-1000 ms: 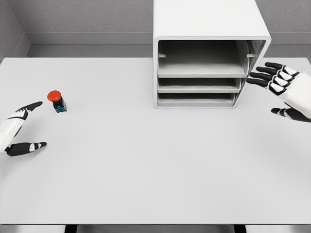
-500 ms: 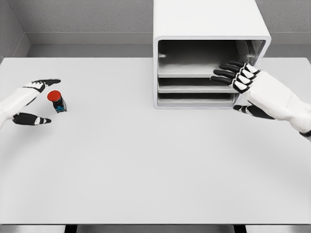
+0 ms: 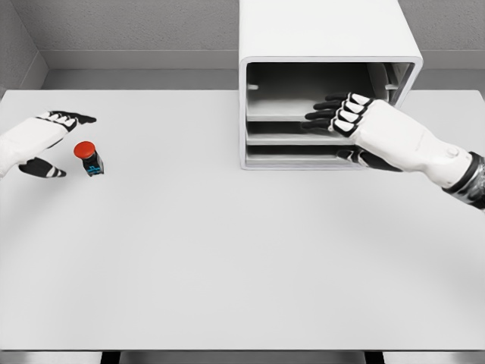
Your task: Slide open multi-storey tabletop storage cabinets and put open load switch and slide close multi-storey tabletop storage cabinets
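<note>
Both hands are working at once: right hand (image 3: 345, 121), fingers extended, is reaching at the white three-tier cabinet's (image 3: 326, 45) top tray, probably to slide it. Left hand (image 3: 47, 140) is spreading open around the red-capped load switch (image 3: 89, 158), apparently setting up a grasp.

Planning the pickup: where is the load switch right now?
In the head view, the switch stands on the table's far left, between the open left hand's finger and thumb, untouched, well left of the cabinet.

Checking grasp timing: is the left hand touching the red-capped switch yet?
Apart. Head view shows bare table between the open left hand and the switch; the fingers bracket it without contact.
</note>
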Available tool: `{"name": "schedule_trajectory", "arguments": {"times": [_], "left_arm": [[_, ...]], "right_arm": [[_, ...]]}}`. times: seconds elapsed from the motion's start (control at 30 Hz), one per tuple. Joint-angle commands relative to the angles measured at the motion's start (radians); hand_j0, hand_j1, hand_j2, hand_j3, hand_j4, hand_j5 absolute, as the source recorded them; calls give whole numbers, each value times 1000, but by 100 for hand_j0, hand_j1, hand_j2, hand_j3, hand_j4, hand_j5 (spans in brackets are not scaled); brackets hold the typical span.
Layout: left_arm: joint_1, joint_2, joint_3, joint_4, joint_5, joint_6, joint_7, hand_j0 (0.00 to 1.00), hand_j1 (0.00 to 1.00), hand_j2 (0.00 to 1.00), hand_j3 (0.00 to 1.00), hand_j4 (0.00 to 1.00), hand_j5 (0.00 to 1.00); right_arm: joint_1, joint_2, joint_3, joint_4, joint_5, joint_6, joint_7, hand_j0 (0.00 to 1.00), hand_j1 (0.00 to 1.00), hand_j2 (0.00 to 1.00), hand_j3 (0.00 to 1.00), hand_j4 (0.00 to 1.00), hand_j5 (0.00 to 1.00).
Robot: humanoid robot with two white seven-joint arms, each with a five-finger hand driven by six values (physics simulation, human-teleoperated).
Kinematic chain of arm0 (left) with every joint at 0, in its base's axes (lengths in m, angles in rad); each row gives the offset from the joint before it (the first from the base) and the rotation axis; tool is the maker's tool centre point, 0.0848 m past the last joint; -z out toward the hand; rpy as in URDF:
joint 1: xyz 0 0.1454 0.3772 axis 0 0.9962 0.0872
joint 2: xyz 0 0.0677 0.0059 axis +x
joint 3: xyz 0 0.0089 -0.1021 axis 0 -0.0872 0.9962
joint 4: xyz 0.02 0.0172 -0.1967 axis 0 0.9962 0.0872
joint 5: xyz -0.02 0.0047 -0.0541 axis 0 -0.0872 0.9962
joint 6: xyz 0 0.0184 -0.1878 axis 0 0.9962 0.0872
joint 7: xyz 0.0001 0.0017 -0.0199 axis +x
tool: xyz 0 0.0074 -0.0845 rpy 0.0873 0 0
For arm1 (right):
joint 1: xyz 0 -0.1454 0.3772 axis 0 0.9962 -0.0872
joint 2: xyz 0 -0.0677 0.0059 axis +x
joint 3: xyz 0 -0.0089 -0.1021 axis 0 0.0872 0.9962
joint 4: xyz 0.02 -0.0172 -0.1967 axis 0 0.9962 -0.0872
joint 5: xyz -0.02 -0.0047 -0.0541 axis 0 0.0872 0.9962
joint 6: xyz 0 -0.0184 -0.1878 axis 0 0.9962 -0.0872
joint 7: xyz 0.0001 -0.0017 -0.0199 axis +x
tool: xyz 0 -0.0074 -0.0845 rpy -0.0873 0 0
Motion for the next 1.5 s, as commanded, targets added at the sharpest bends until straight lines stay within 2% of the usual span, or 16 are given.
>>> {"name": "schedule_trajectory", "arguments": {"times": [0.0,0.13,0.27,0.33,0.37,0.43,0.47,0.67,0.73,0.8,0.83,0.9,1.07,1.33,1.4,1.47], "left_arm": [[0,1,-35,-5,-30,3,0,100,100,100,100,100,100],[-12,-2,-41,-5,-72,3,0,100,100,100,100,100,100],[-38,-27,-43,24,-105,3,0,100,100,100,100,100,100],[-40,-30,-57,25,-105,3,0,100,100,100,100,100,100],[-40,-30,-60,24,-105,3,0,100,100,100,100,100,100],[-38,-30,-60,24,-105,3,0,100,100,100,100,100,100],[-40,-32,-64,24,-105,3,0,98,98,98,98,98,98],[-37,-32,-80,22,-104,3,0,87,87,87,87,87,87],[-35,-32,-78,21,-104,3,0,82,82,82,82,82,82],[-34,-32,-78,18,-104,3,0,82,82,82,82,82,82],[-34,-32,-78,18,-101,3,0,77,77,77,77,77,77],[-32,-30,-77,18,-101,3,0,74,74,74,74,74,74],[-32,-25,-70,21,-101,3,0,73,73,73,73,73,73],[-31,-25,-69,19,-99,3,0,62,62,62,62,62,62],[-31,-25,-67,19,-99,3,0,61,61,61,61,61,61],[-31,-27,-67,18,-98,3,0,61,61,61,61,61,61]], "right_arm": [[-6,6,61,31,-17,0,1,82,82,82,82,82,82],[-77,0,127,69,-61,0,1,80,80,80,80,80,80],[-109,-8,176,83,-106,0,-1,80,80,80,80,80,80],[-130,-8,205,99,-124,0,-1,79,79,79,79,79,79],[-135,-8,211,103,-135,0,-1,75,75,75,75,75,75],[-164,-19,253,115,-161,0,-1,76,76,76,76,76,76],[-187,-19,282,118,-176,0,-1,76,76,76,76,76,76],[-222,-8,331,161,-219,0,-1,77,77,77,77,77,77],[-222,-5,331,163,-221,0,-1,76,76,76,76,76,76],[-227,-3,331,166,-221,0,-1,76,76,76,76,76,76],[-230,0,331,175,-221,0,-1,76,76,76,76,76,76],[-230,9,331,184,-241,0,1,76,76,76,76,76,76],[-244,58,333,220,-241,0,13,76,76,76,76,76,76],[-245,66,326,235,-242,0,13,76,76,76,76,76,76],[-247,66,320,240,-244,0,13,76,76,76,76,76,76],[-253,90,320,287,-241,0,13,76,76,76,76,76,76]]}}
